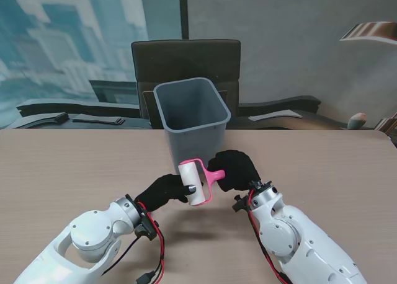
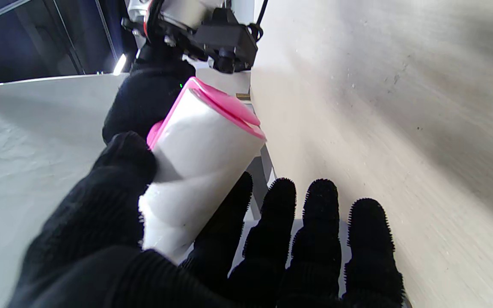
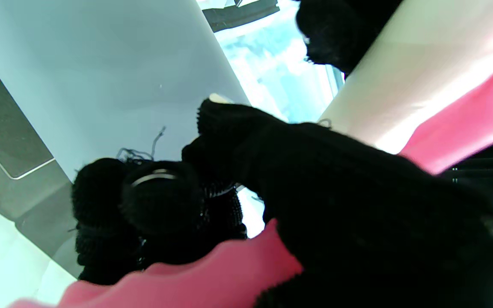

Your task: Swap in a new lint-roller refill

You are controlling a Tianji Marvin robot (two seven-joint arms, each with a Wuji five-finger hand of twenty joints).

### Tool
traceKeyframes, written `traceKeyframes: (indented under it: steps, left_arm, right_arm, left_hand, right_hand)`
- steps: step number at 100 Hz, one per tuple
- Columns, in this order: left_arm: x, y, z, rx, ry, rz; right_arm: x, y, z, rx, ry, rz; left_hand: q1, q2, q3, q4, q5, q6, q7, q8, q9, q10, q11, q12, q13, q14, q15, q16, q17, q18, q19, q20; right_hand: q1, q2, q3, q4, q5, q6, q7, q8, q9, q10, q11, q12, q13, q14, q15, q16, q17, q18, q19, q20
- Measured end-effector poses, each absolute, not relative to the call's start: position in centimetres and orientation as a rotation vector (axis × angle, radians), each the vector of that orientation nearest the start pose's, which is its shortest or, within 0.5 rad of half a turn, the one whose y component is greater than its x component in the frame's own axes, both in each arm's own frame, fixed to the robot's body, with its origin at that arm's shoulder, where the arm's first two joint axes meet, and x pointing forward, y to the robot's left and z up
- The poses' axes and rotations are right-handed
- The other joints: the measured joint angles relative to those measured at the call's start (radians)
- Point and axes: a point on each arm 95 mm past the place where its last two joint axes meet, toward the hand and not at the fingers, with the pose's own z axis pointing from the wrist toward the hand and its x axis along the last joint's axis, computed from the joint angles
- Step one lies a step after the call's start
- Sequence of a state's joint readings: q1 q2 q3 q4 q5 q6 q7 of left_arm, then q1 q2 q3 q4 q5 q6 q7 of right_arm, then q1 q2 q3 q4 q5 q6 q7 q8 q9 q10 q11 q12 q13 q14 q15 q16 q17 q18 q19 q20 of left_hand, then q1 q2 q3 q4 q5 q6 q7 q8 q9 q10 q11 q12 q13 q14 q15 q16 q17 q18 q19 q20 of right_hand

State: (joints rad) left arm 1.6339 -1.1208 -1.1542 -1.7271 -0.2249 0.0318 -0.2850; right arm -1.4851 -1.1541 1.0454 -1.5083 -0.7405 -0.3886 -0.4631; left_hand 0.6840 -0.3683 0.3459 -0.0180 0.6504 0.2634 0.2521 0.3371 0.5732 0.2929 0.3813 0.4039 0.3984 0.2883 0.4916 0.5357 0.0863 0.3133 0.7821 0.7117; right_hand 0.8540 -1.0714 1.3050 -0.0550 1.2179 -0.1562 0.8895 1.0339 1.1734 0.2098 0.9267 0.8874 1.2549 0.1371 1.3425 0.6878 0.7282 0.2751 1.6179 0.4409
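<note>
The stand view shows both black-gloved hands meeting over the middle of the table (image 1: 62, 166), just in front of a grey bin (image 1: 191, 113) that stands upright with its mouth open. The right hand (image 1: 237, 169) is closed around the pink handle (image 1: 216, 174) of the lint roller, fingers curled tight on it. The roller's white roll (image 1: 193, 183) hangs between the two hands, raised off the table, tilted with its far end toward the bin. The left hand (image 1: 162, 190) is still part open around that roll from the left side. In the left wrist view the thumb (image 2: 118, 171) lies along one side of the roll (image 2: 199, 162) and one finger lies under it, while the other fingers (image 2: 319, 239) are stretched out side by side and touch nothing. The pink frame (image 2: 229, 107) caps the roll's far end, and the right hand (image 2: 148, 102) sits just beyond it. In the right wrist view the fingers (image 3: 161, 205) are bunched over the pink handle (image 3: 212, 278), with the bin wall (image 3: 101, 77) close behind; the roll (image 3: 400, 90) runs off past the thumb. A dark chair (image 1: 186, 57) stands behind the bin.
</note>
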Motion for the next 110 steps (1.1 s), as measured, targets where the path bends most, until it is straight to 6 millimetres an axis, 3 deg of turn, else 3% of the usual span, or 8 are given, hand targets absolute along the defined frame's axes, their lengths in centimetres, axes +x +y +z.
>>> traceKeyframes:
  steps: [24, 54, 83, 110]
  left_arm:
    - [35.44, -7.15, -32.31, -2.517, 1.131, -2.236]
    - [35.45, -7.42, -32.36, -2.494, 1.082, -2.158]
    - [35.44, -7.66, -32.03, -2.418, 1.014, -2.152]
    - [35.25, -8.0, -31.96, -2.43, 1.006, -2.166]
  right_arm:
    - [38.93, 7.31, -30.39, 1.067, 1.145, 2.253]
    - [38.61, 7.79, -30.4, 0.941, 1.162, 2.23]
    - [38.75, 7.57, -30.38, 0.949, 1.148, 2.172]
    - [38.77, 7.82, -30.57, 0.945, 1.163, 2.168]
  left_hand:
    - [0.012, -0.01, 0.0, -0.008, 0.033, -0.001, 0.094, 0.041, 0.099, -0.002, 0.033, 0.0, 0.083, 0.008, 0.044, 0.013, 0.027, 0.012, 0.0, 0.002]
    - [0.013, -0.01, -0.001, -0.008, 0.033, -0.001, 0.12, 0.042, 0.099, -0.003, 0.041, 0.0, 0.083, 0.031, 0.06, 0.025, 0.029, 0.022, 0.02, 0.002]
    - [0.029, 0.001, -0.002, -0.003, -0.017, -0.003, 0.09, 0.022, 0.06, -0.003, 0.044, 0.0, 0.083, 0.031, 0.06, 0.025, 0.025, 0.022, 0.03, 0.002]
    - [0.029, 0.008, 0.002, -0.002, -0.018, -0.002, 0.055, -0.001, 0.042, -0.003, 0.044, 0.0, 0.083, 0.031, 0.06, 0.025, 0.022, 0.022, 0.031, 0.002]
  right_hand:
    - [0.0, 0.0, 0.0, 0.0, 0.0, 0.0, 0.0, 0.0, 0.0, 0.0, 0.0, -0.002, 0.0, 0.0, -0.002, -0.006, -0.001, 0.0, -0.001, 0.0]
    - [0.0, 0.0, 0.0, 0.0, 0.001, -0.009, 0.002, 0.0, 0.0, 0.0, 0.0, -0.005, 0.01, 0.0, -0.014, -0.008, 0.0, 0.001, -0.002, -0.004]
    - [0.0, 0.0, 0.0, 0.0, 0.001, -0.009, 0.004, 0.0, 0.0, 0.0, 0.0, -0.006, 0.01, 0.0, -0.014, -0.018, 0.0, 0.004, -0.002, -0.017]
    - [0.0, 0.0, 0.0, 0.0, 0.001, -0.009, 0.004, 0.0, 0.0, 0.0, 0.002, -0.012, 0.01, 0.0, -0.014, -0.02, 0.0, 0.004, -0.001, -0.028]
